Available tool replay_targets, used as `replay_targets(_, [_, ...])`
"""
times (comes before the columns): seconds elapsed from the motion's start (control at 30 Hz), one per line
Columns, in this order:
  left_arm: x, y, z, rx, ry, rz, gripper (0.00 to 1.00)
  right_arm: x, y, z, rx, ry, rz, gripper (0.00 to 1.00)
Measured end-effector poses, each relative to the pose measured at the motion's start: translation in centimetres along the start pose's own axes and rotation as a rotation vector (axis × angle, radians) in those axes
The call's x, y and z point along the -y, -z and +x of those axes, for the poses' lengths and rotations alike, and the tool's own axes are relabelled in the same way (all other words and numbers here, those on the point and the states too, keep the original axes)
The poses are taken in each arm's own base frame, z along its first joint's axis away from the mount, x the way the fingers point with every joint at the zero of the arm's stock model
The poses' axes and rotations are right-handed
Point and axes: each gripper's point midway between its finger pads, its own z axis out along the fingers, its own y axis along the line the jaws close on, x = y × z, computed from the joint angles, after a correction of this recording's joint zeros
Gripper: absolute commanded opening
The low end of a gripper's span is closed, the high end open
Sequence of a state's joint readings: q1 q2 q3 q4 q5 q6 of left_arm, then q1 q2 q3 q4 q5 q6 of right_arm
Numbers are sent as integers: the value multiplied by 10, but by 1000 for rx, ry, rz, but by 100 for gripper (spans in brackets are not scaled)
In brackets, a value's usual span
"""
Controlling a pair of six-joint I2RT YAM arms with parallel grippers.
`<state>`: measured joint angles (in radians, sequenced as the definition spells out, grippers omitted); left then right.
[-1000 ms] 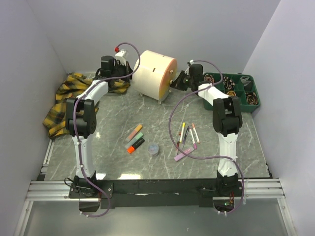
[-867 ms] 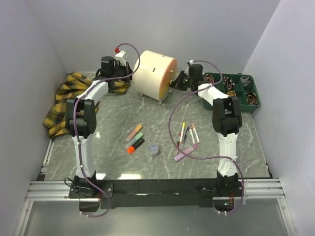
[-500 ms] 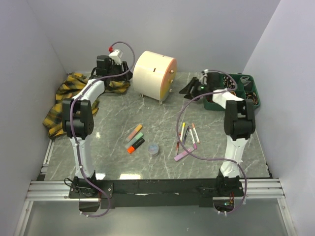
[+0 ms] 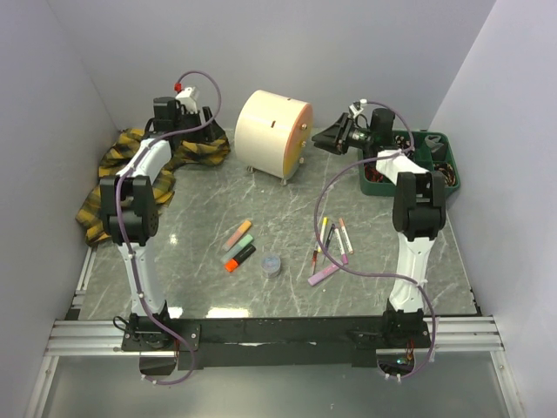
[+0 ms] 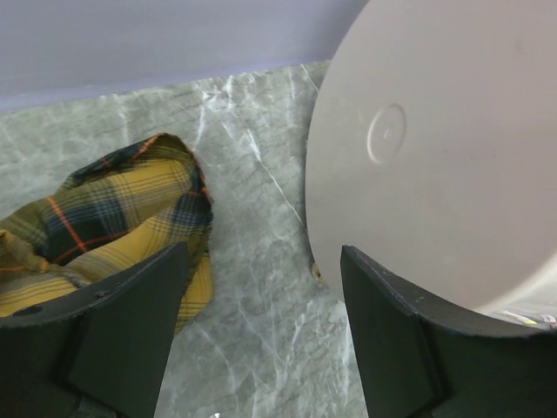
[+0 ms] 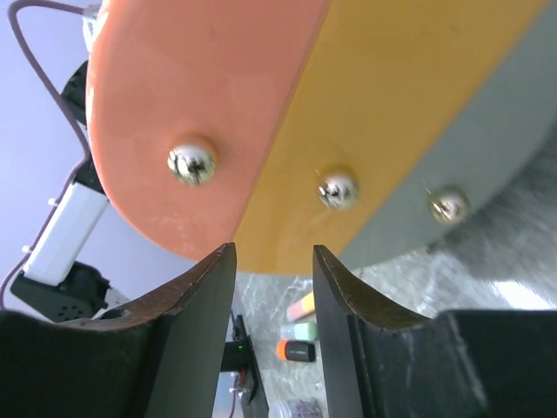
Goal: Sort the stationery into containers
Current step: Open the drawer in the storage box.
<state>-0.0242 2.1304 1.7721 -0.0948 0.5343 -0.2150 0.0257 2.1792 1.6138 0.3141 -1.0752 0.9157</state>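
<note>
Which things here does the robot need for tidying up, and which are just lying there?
For the job: highlighters, pens, small grey tin, cream cabinet, green tray.

Just lying about: plaid cloth, coiled bands in the tray.

Table [image 4: 200, 218]: grey marbled surface with pale veins, polished; faint reflections show near the front edge. Cabinet [image 4: 271, 131]: smooth cream shell, matt to satin, plastic-looking; back face plain with a small round moulded mark. Drawer front [image 6: 209, 113]: glossy orange, beside yellow and grey glossy panels, each carrying a shiny chrome-like metal knob [image 6: 191, 163]. Plaid cloth [image 5: 113, 218]: woven fabric, soft, crumpled, matt. Tray [image 4: 439, 170]: dark green plastic. Fingers [image 5: 409, 340]: black, matt plastic.
</note>
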Motion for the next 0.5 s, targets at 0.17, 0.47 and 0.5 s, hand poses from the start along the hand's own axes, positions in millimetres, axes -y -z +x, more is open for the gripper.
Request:
replay_targets(0.17, [9, -4, 5, -16, -24, 13, 77, 3, -13, 1, -27, -8, -14, 47])
replay_targets(0.47, [8, -2, 10, -40, -35, 3, 77, 16, -21, 5, -44, -40, 0, 47])
replay_targets(0.5, [8, -1, 9, -38, -35, 2, 77, 17, -22, 5, -46, -41, 1, 47])
